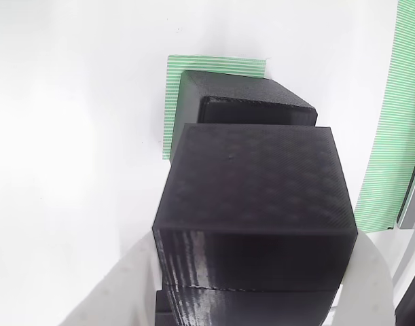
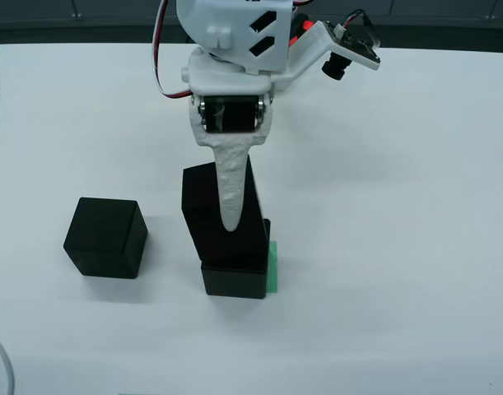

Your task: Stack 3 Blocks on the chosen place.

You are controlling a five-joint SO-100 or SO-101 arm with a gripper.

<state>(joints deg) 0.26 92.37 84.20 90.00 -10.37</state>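
Matte ribbed block (image 2: 210,216), tilted, clamped in gripper (image 2: 231,216) above block (image 2: 235,278) on green patch (image 2: 273,267). Third block (image 2: 105,237) well apart, left.

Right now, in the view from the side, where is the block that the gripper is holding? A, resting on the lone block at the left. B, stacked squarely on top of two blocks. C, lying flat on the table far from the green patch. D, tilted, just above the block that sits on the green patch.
D: the gripper holds a tilted block right over the bottom block on the green patch.
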